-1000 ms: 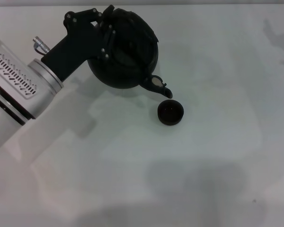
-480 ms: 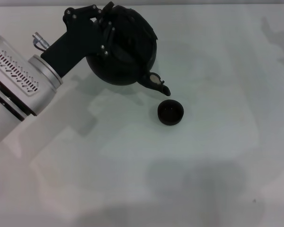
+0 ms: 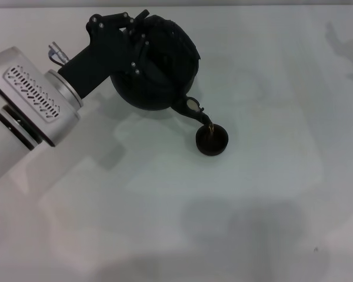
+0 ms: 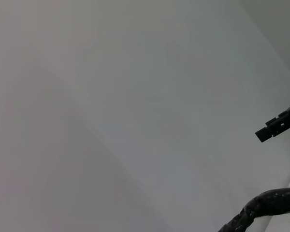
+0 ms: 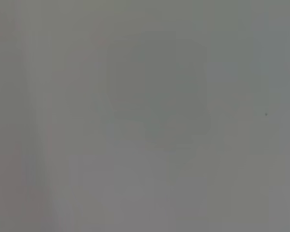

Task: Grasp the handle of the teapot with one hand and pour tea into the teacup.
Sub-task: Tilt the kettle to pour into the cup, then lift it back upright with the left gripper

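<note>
In the head view the big round black teapot [image 3: 159,67] hangs tilted above the table, its short spout [image 3: 195,109] pointing down toward the small black teacup [image 3: 212,140]. A thin brown stream of tea runs from the spout tip into the cup. My left gripper [image 3: 132,32] comes in from the left and is shut on the dark handle [image 3: 142,23] at the pot's top. The cup stands upright on the white table [image 3: 270,194]. A curved dark piece of the handle [image 4: 261,208] shows in the left wrist view. My right gripper is out of view.
The white table surface spreads around the cup, with soft shadows on it. My left arm's silver forearm [image 3: 29,111] crosses the left side of the head view. The right wrist view shows only bare grey surface.
The teapot has shifted slightly right and tipped further, bringing the spout over the teacup. Tea now streams into the cup, where before the spout was dry.
</note>
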